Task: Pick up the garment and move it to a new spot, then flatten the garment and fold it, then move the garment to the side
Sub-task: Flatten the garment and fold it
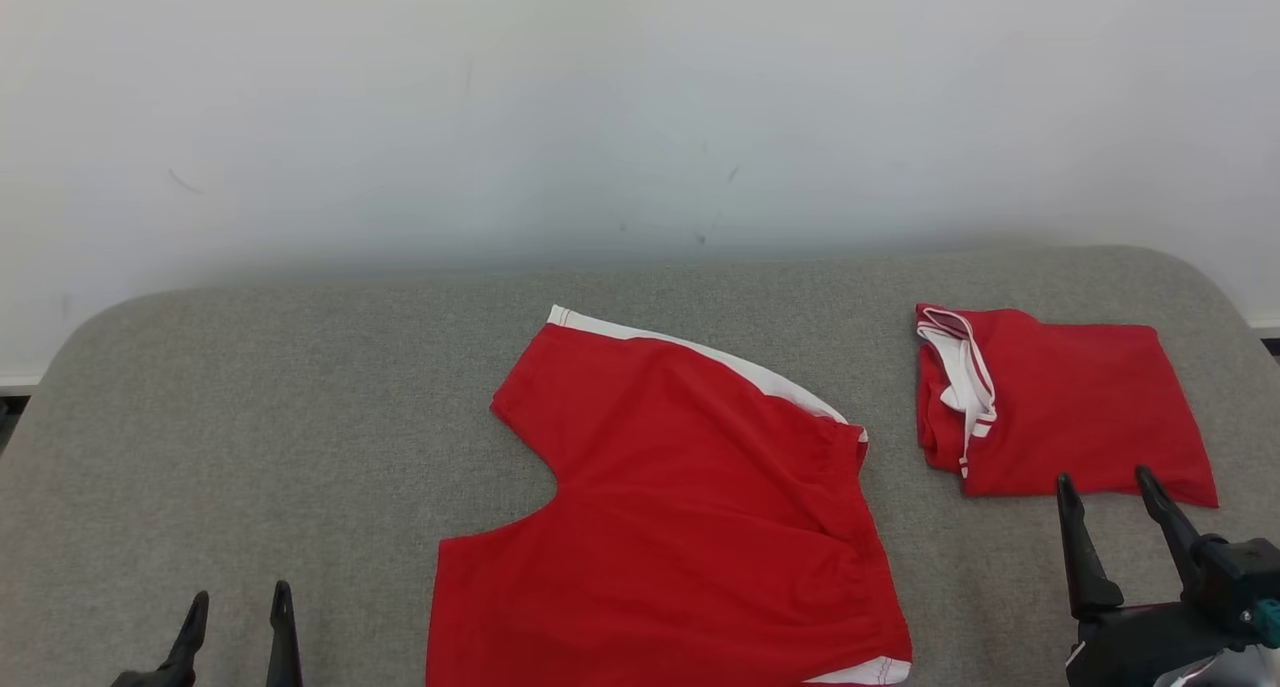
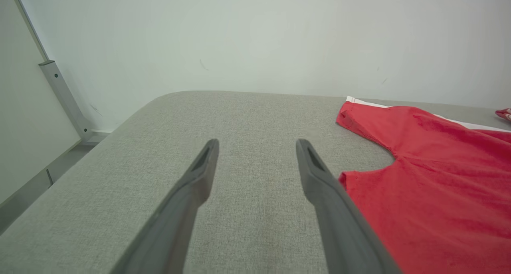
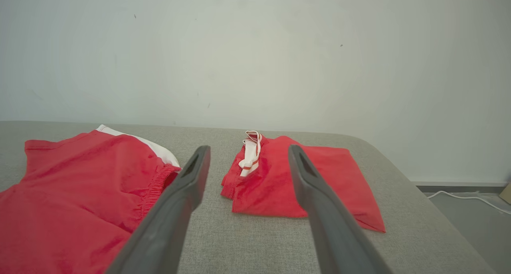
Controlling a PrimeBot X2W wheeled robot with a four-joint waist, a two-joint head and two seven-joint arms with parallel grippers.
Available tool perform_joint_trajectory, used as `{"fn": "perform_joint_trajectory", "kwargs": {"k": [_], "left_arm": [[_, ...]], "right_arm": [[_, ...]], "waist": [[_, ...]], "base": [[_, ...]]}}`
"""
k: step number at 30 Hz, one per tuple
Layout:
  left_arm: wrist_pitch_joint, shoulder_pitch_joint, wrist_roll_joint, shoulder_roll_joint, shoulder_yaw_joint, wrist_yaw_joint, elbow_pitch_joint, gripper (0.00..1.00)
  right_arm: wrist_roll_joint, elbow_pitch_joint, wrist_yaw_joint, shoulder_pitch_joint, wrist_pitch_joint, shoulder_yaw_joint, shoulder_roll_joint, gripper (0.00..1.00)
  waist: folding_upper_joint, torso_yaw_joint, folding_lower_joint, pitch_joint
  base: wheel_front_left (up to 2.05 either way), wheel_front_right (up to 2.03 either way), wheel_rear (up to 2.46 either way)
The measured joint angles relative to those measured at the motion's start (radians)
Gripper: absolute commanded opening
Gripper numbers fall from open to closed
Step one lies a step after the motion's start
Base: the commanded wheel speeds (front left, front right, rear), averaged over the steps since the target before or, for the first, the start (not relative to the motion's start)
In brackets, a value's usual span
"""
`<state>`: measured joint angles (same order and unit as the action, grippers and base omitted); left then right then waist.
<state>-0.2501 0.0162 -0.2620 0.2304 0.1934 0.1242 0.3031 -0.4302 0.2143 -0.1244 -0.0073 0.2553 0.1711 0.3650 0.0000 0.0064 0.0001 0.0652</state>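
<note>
The red shorts lie spread flat in the middle of the grey table. A folded red cloth sits to the right of them. The left gripper and the right gripper are both wide open and hold nothing.

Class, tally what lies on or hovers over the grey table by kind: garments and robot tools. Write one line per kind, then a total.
Red garments: 2, the spread-out garment and the folded garment
Robot tools: 2, the left tool and the right tool, both open
Total: 4
</note>
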Motion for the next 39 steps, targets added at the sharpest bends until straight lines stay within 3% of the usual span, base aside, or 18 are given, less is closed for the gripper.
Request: {"fn": "perform_joint_trajectory", "kwargs": {"k": [21, 29, 33, 39], "left_arm": [[0.037, 0.012, 0.038, -0.018, -0.005, -0.002, -0.06, 1.0], [0.126, 0.014, 0.007, -0.019, 0.07, -0.091, -0.073, 1.0], [0.221, 0.017, -0.006, -0.014, 0.131, -0.157, -0.059, 1.0], [0.33, 0.021, -0.027, -0.018, 0.182, -0.198, -0.02, 1.0]], "right_arm": [[0.02, -0.007, 0.004, 0.002, 0.0, -0.02, -0.022, 1.0], [-0.003, -0.005, 0.051, 0.008, 0.0, -0.002, -0.035, 1.0], [-0.01, 0.002, 0.074, 0.017, -0.02, 0.013, -0.035, 1.0], [-0.04, 0.008, 0.129, 0.019, -0.082, 0.06, -0.029, 1.0]], "waist": [[0.0, -0.003, 0.0, -0.009], [0.0, 0.014, 0.0, -0.014], [0.0, 0.026, 0.0, -0.01], [0.0, 0.031, 0.0, -0.009]], "base": [[0.0, 0.0, 0.0], [0.0, 0.0, 0.0], [0.0, 0.0, 0.0], [0.0, 0.0, 0.0]]}}
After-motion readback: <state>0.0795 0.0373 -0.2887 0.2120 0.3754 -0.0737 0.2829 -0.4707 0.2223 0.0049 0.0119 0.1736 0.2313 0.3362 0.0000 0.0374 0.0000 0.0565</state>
